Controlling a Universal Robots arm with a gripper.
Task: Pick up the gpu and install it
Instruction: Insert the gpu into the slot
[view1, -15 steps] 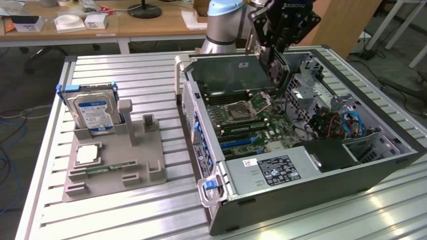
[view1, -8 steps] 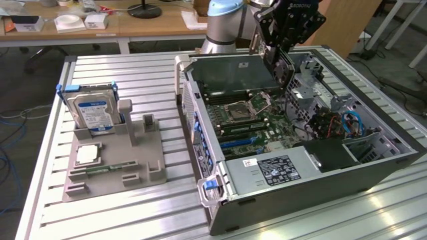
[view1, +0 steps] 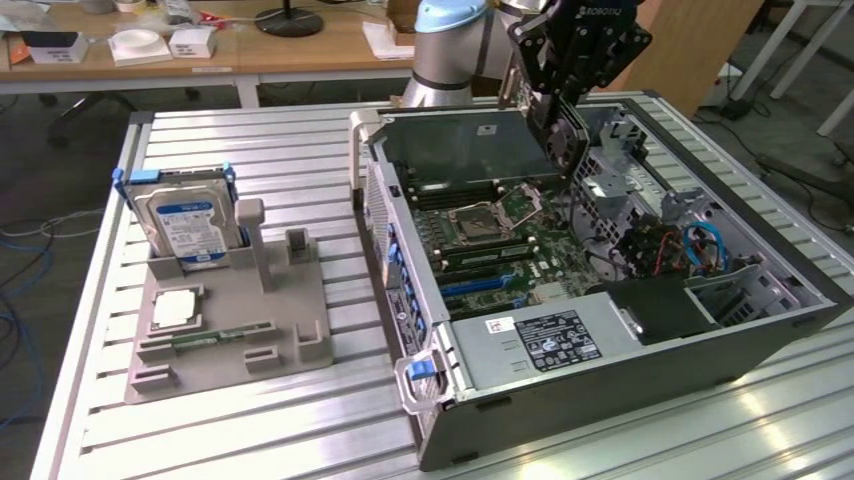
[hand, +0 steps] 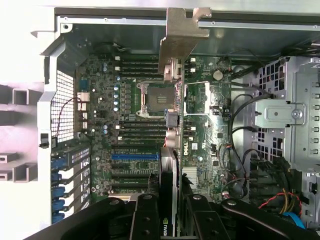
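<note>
Claw (hand: 170, 202) clamped on graphics card (view1: 461, 148) edge, above open computer case (view1: 694, 365). Card likely light, stiff, fragile; hold by board edges, off components.

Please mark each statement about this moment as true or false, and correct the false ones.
1. The gripper is shut on the gpu, a black graphics card with a silver metal end bracket. True.
2. The gpu is seated in the long blue slot of the green motherboard. False: the gripper holds it above the motherboard, apart from that slot.
3. The boxy silver hard drive with a blue label stands upright in the grey plastic fixture. True.
4. The grey metal computer case is closed by a side panel. False: it lies open, with the motherboard exposed.
</note>
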